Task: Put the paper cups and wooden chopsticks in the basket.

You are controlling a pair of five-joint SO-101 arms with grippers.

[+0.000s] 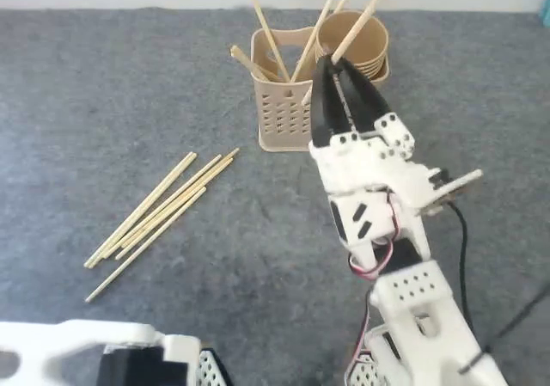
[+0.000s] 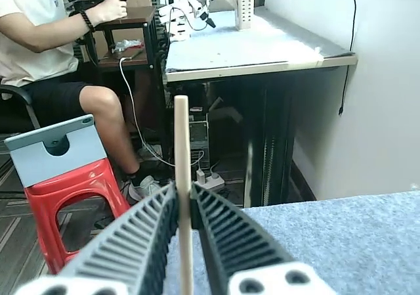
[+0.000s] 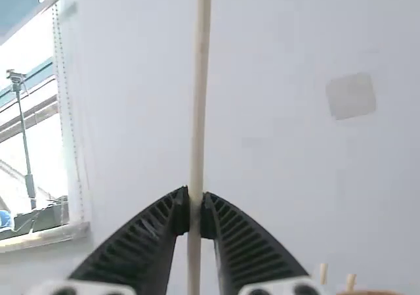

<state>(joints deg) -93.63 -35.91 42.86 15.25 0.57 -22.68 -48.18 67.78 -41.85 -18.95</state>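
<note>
the grey fuzzy table mat [image 1: 103,102] covers pretty much the whole surface in the high view. next biggest is the white right arm [image 1: 387,197], which comes up from the near edge toward the far side. the white body of the left arm [image 1: 86,339] sits at the near left corner.

the beige perforated plastic basket [image 1: 284,102] stands upright near the far edge, with several wooden chopsticks [image 1: 271,33] sticking out of it at angles. a stack of tan paper cups [image 1: 354,42] is pressed right against the basket's side. i can't tell if it sits in a compartment of the basket or just beside it. a loose bunch of wooden chopsticks [image 1: 159,214] lies flat on the mat, well apart from the basket and fanned out a bit.

now the fingers. the right gripper [image 1: 333,64] is up by the basket and cups, black fingers clamped tight on a single pale chopstick [image 1: 369,12] that slants up past the cup stack. in its own wrist view the right gripper [image 3: 195,206] has both ribbed pads squeezed against the stick [image 3: 199,78], no gap either side.

the left gripper [image 2: 184,196] looks the same: ribbed fingers [image 2: 141,232] pinched onto another wooden chopstick [image 2: 181,144], which stands straight up between the tips.
</note>
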